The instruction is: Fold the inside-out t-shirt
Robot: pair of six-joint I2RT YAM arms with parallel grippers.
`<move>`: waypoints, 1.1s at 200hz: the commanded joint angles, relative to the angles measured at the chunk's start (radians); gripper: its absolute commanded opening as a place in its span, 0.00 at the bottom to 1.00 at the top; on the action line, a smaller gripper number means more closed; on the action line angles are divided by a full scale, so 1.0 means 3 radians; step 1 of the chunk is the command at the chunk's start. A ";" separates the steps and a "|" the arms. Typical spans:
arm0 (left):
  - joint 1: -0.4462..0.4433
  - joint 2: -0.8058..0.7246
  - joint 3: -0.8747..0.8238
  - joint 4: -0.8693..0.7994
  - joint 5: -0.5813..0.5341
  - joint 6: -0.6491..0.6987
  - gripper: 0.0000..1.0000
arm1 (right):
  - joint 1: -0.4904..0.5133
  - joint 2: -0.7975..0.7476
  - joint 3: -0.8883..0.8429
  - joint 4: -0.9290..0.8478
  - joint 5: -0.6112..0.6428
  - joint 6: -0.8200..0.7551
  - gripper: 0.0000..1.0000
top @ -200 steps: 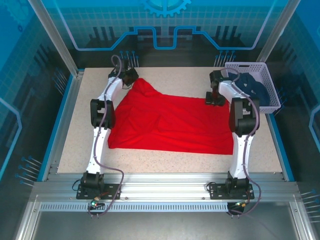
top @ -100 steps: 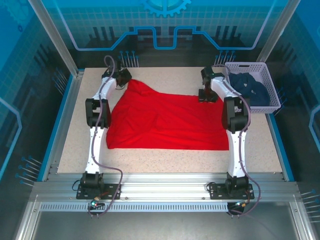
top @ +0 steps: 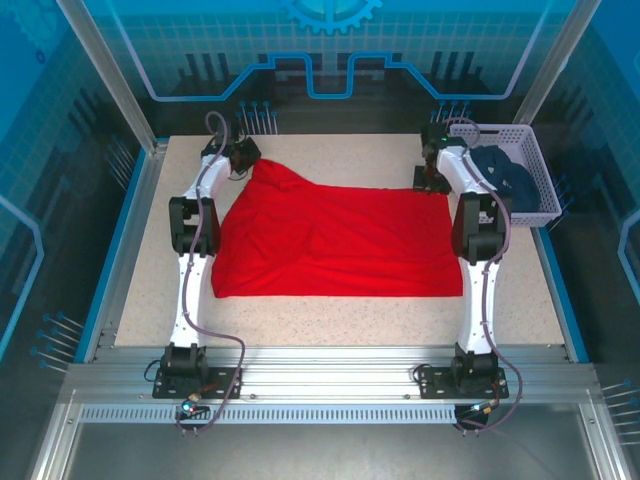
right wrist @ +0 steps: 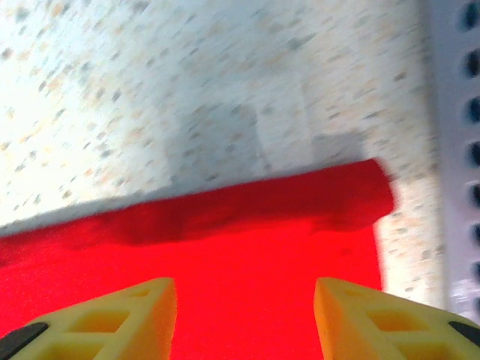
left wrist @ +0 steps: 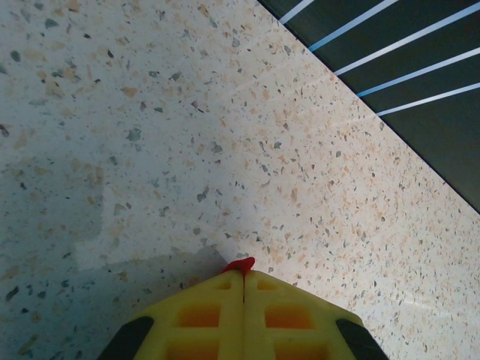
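Observation:
The inside-out t-shirt [top: 335, 240], plain bright red, lies spread over the middle of the table. Its far left corner is lifted into a peak at my left gripper [top: 247, 160]. In the left wrist view the yellow fingers of the left gripper [left wrist: 243, 274] are pressed together with a small tip of the red t-shirt [left wrist: 240, 264] pinched between them. My right gripper [top: 433, 180] is at the shirt's far right corner. In the right wrist view the right gripper [right wrist: 244, 296] stands open above the t-shirt [right wrist: 247, 247], whose rolled far edge lies just ahead of the fingertips.
A white perforated basket [top: 541, 180] with a dark navy garment [top: 503, 172] stands at the far right of the table, close to the right arm; the basket wall [right wrist: 457, 150] is near the shirt corner. Blue frame rails border the speckled tabletop [top: 350, 320].
The right gripper went left along the shirt's far edge, then back right to the far right corner, which now lies farther out. The left gripper shifted slightly left, still holding its corner.

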 commanded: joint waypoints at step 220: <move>0.0007 -0.0310 -0.0074 0.0131 0.0293 0.0077 0.00 | -0.0244 0.0690 0.0889 -0.0147 0.0194 -0.0120 0.25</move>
